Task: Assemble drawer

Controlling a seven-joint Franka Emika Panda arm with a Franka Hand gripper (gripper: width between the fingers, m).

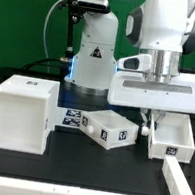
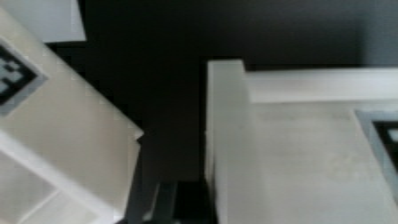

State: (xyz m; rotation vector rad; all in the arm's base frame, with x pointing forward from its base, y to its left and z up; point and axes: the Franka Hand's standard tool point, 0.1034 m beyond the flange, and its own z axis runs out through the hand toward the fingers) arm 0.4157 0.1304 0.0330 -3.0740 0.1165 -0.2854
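Nearest in the exterior view is a white rail [image 1: 178,188] in the corner on the exterior view's right. Behind it the black table [image 1: 75,168] holds the parts of the drawer. The big white casing [image 1: 22,113] stands upright on the exterior view's left, with a small tag on top. Just beside it lies the marker board [image 1: 72,118], flat on the table. Next comes the middle tray [image 1: 111,131], open side up, with a tag on its front. A little apart, on the exterior view's right, sits the end tray [image 1: 172,140], also open side up. The gripper [image 1: 148,120] hangs low over the end tray's left wall, with one finger on each side of it. In the wrist view, one dark finger [image 2: 157,205] sits just beside a white tray wall [image 2: 228,130]. I cannot tell if the gripper is squeezing that wall or loose. Farthest back is the robot's white base [image 1: 92,54].
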